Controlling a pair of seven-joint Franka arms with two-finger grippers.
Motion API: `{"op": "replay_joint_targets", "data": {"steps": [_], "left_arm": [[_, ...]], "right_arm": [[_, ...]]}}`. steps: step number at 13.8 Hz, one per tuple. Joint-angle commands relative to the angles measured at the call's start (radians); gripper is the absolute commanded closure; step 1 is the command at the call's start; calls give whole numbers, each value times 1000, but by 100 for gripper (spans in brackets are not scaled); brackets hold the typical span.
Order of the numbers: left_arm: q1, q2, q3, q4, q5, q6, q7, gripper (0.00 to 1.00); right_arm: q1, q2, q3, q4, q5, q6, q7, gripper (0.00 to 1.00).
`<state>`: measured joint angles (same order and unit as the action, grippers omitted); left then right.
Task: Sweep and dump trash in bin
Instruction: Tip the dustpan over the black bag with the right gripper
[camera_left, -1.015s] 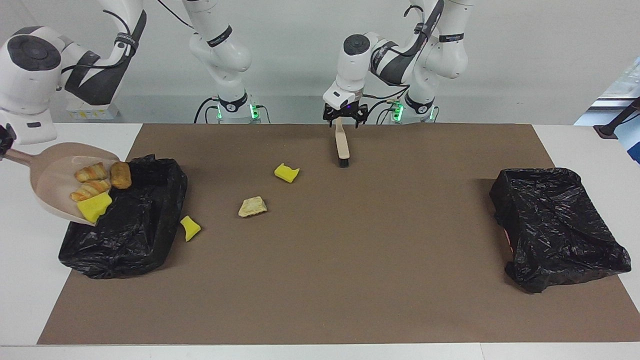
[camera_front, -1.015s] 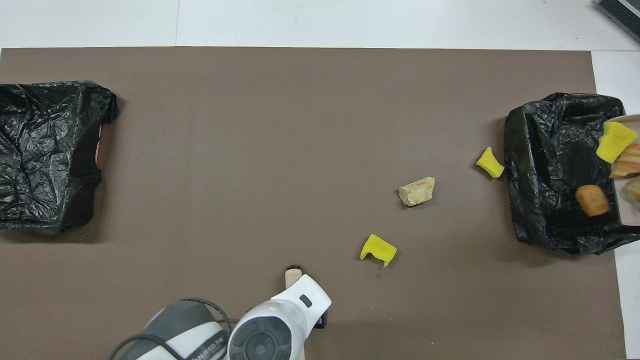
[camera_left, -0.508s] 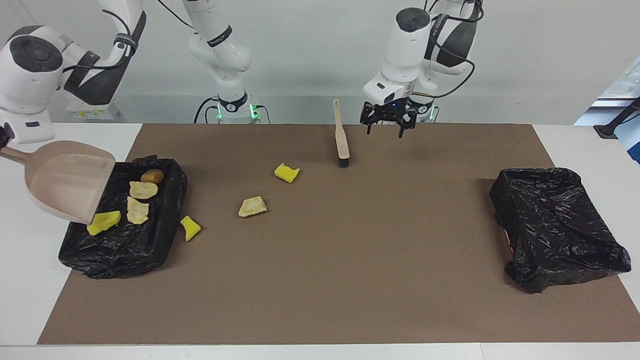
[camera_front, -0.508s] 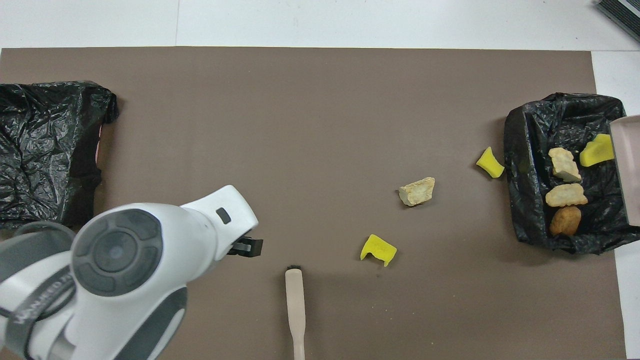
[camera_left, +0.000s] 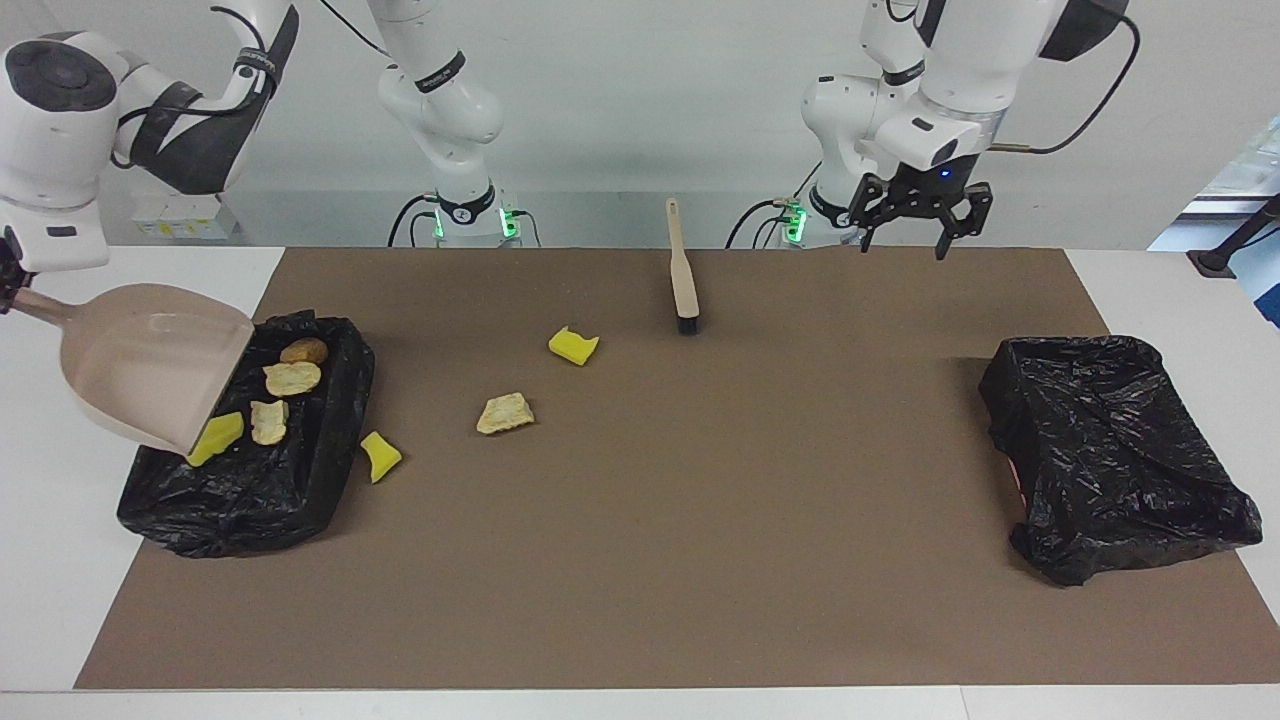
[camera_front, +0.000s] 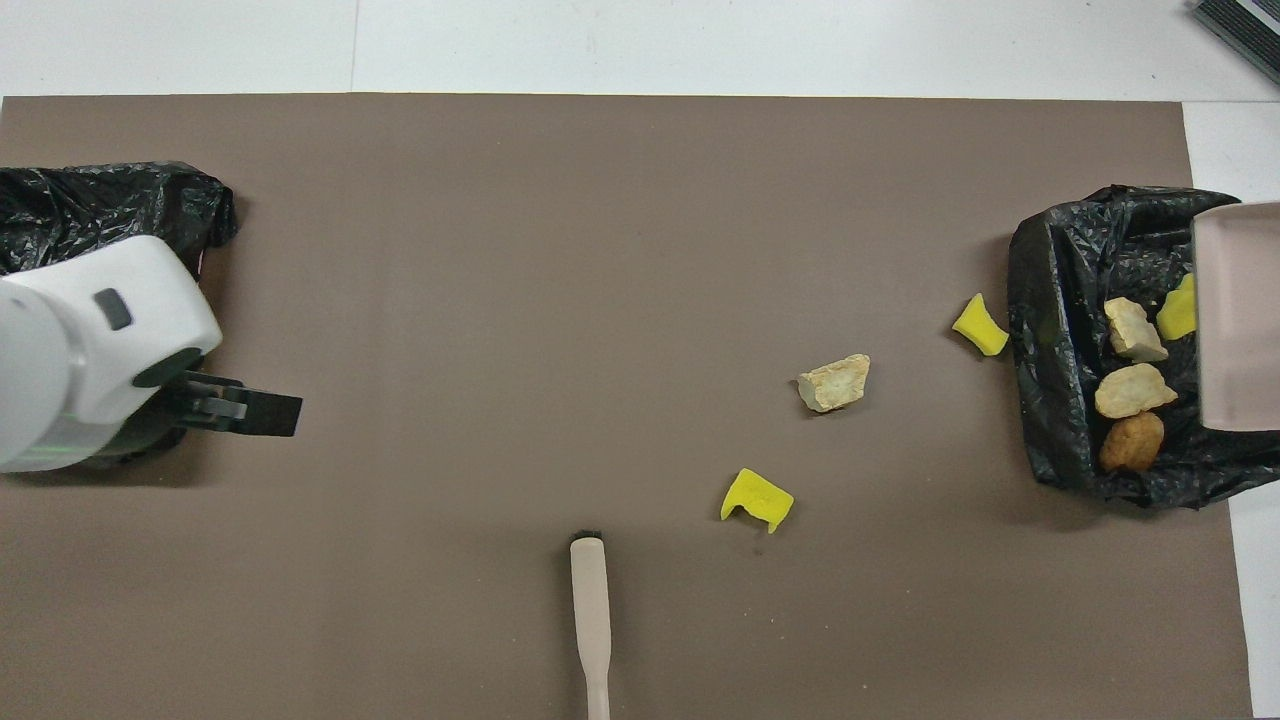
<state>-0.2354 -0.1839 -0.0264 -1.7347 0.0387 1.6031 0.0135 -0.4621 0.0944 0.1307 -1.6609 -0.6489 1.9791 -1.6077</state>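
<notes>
Three trash pieces lie on the brown mat: a yellow sponge chunk (camera_left: 573, 346) (camera_front: 757, 497), a tan lump (camera_left: 505, 413) (camera_front: 833, 382) and a yellow chunk (camera_left: 380, 456) (camera_front: 980, 325) beside the bin. The black-bagged bin (camera_left: 330, 440) (camera_front: 1050, 400) at the right arm's end holds several pieces: a brown lump (camera_left: 303, 351), two tan lumps (camera_left: 292, 378) and a yellow chunk (camera_left: 215, 438). My right gripper (camera_left: 8, 285) is shut on the handle of the empty beige dustpan (camera_left: 150, 365) (camera_front: 1238, 320), tilted over the bin. My left gripper (camera_left: 920, 225) (camera_front: 240, 410) is open and empty, raised over the mat.
The beige brush (camera_left: 683, 270) (camera_front: 590, 610) lies on the mat at the edge nearest the robots, bristles pointing away from them. A second black-bagged bin (camera_left: 1110, 450) (camera_front: 100, 200) stands at the left arm's end.
The dustpan's load has slid into the bin, leaving the pan empty. My left gripper has let go of the brush, risen and swung toward the left arm's end.
</notes>
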Motion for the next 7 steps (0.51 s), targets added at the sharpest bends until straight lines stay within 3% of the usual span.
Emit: {"op": "replay_joint_targets", "data": {"steps": [1, 4, 7], "left_arm": [[37, 61, -4, 141, 1, -90, 45, 0], [56, 156, 0, 285, -39, -187, 45, 0], [77, 156, 0, 299, -68, -189, 48, 0]], "right_arm": [[45, -13, 6, -3, 118, -72, 99, 100], [82, -38, 6, -38, 250, -149, 312, 100], [164, -91, 7, -118, 320, -195, 611, 100]]}}
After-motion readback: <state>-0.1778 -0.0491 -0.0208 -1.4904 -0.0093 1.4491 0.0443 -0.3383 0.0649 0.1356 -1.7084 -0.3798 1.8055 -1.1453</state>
